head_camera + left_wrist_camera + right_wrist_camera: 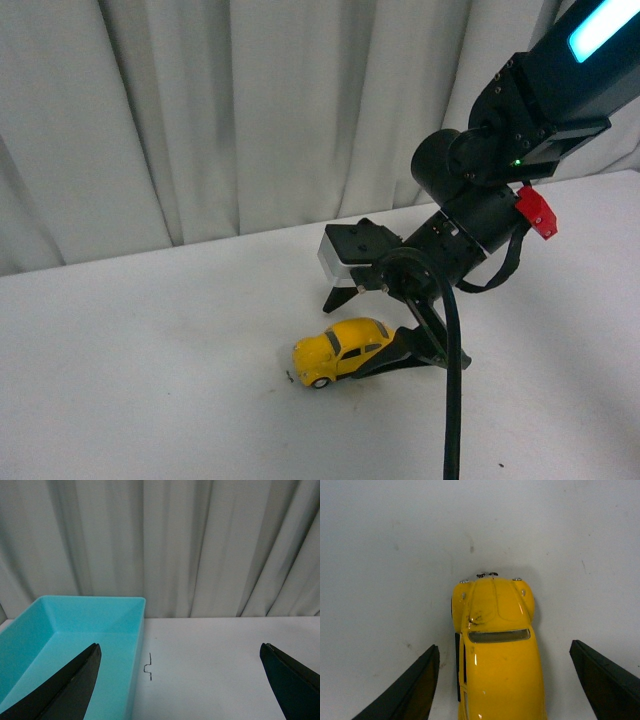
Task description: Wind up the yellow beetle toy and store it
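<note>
a white table (150,380) fills the lower part of the front view, and its top is matte with a few faint grey smudges (471,544). behind it a pale grey curtain (200,120) hangs in long vertical folds down to the far edge. a turquoise bin (90,611), rectangular and open-topped, stands on the table close to the curtain. a small dark bent mark (148,668) lies on the tabletop just beside the bin's long wall, not touching it.

The yellow beetle toy (500,680) looks glossy, the table (150,380) matt, the curtain (200,120) cloth.
</note>
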`<move>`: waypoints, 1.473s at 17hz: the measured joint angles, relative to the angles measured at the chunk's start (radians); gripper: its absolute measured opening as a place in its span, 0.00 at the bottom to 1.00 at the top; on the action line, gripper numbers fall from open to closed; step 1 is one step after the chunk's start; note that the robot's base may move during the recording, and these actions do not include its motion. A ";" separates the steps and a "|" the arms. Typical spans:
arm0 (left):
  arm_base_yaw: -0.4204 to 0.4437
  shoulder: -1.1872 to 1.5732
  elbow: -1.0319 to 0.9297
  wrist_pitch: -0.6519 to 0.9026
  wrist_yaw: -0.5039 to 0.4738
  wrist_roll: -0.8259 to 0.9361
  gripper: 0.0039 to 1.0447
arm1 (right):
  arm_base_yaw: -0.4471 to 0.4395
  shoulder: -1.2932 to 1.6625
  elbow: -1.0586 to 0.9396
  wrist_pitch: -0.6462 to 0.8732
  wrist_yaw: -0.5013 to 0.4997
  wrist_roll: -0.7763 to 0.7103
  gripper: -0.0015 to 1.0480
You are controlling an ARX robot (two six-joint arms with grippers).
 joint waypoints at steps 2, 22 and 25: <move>0.000 0.000 0.000 0.000 0.000 0.000 0.94 | 0.001 0.000 -0.008 0.015 0.005 0.021 0.67; 0.000 0.000 0.000 0.000 0.000 0.000 0.94 | -0.001 -0.035 -0.112 0.085 0.018 0.061 0.40; 0.000 0.000 0.000 0.000 0.000 0.000 0.94 | -0.072 -0.052 -0.153 0.073 0.015 0.017 0.40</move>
